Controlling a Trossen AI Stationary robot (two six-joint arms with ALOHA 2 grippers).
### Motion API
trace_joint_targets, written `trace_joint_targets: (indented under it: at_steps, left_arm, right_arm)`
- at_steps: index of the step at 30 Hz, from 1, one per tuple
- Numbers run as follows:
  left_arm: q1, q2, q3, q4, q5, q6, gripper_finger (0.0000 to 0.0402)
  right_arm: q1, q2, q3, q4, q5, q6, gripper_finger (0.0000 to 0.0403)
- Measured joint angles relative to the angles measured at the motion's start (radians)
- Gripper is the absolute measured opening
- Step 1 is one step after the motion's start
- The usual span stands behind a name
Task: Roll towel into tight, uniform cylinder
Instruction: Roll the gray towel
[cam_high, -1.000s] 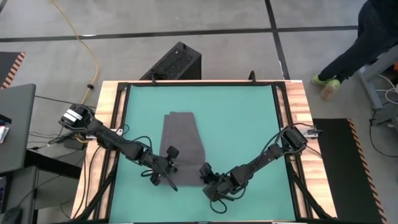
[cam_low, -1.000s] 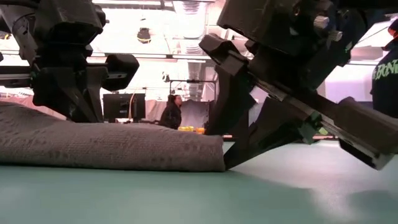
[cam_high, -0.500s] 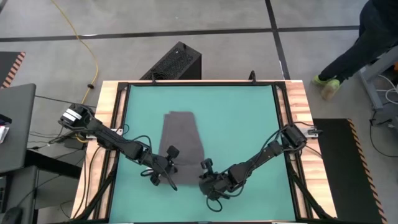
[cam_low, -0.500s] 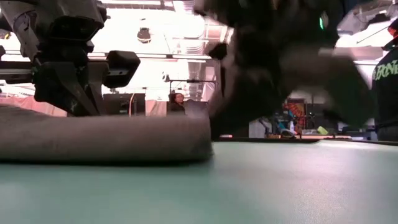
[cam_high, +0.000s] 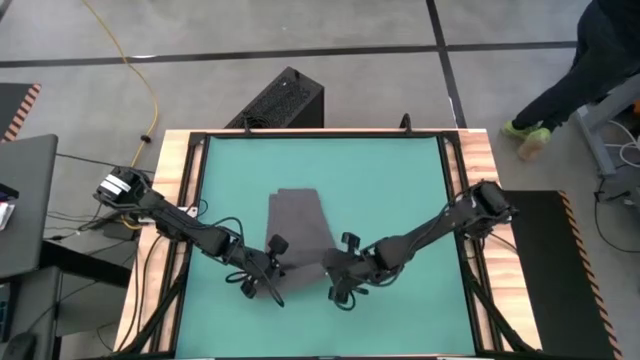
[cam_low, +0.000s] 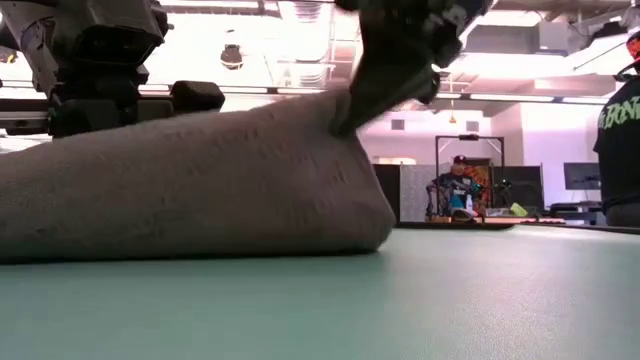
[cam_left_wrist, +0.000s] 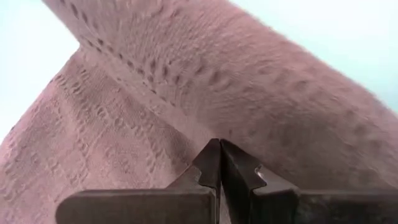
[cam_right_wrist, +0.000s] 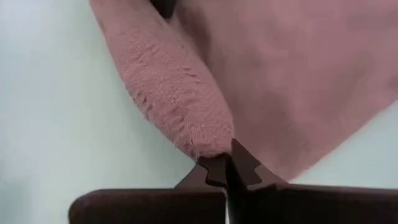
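Observation:
The dark grey towel (cam_high: 298, 225) lies as a folded strip on the teal mat (cam_high: 400, 180), its far part flat and its near end raised. My left gripper (cam_high: 278, 272) is shut at the towel's near left corner. My right gripper (cam_high: 327, 263) is shut on the near right corner, which it holds up off the mat. In the low view the towel (cam_low: 200, 190) rises like a tent to the right gripper (cam_low: 385, 95); the lower part of my left gripper (cam_low: 105, 70) is hidden behind the cloth. My left gripper has its shut fingertips on the cloth at the near left corner (cam_left_wrist: 208, 134), coming slanting down from the left. How many layers are between them cannot be told. My right gripper pinches a bunched fold at the near right corner (cam_right_wrist: 211, 140) between its two fingertips, slanting down from the right. That corner is lifted clear, and the cloth slopes from it down to the mat (cam_low: 380, 235).
A wooden frame (cam_high: 470, 200) edges the mat, with bare mat to the right of the towel and beyond it. A black box (cam_high: 285, 100) stands on the floor past the far edge. A person (cam_high: 590, 50) is at the far right, others far back in the room.
My right gripper has shut on the towel's near right corner, rolled at the wrist, and risen toward the far edge. The towel's near end has been lifted off the mat and drawn up over the flat part, which has shifted a little toward the near edge and to the right.

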Motion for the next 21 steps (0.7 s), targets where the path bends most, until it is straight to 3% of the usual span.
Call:
trace_joint_targets:
  at_steps: [4,9,16,21]
  left_arm:
    - [0.000,0.000,0.000,0.002,0.025,-0.009,0.0000]
    - [-0.001,0.000,0.000,-0.008,0.022,-0.016,0.0000]
    - [0.003,0.000,0.000,-0.011,0.022,-0.029,0.0000]
    - [0.006,0.000,0.000,-0.013,0.042,-0.055,0.0000]
  right_arm:
    - [-0.019,0.057,-0.001,-0.018,-0.097,0.083,0.0007]
    - [-0.028,0.084,-0.001,-0.047,-0.132,0.146,0.0007]
    - [-0.011,0.027,0.000,-0.080,-0.093,0.197,0.0007]
    - [-0.001,0.019,-0.002,-0.204,-0.051,0.307,0.0007]
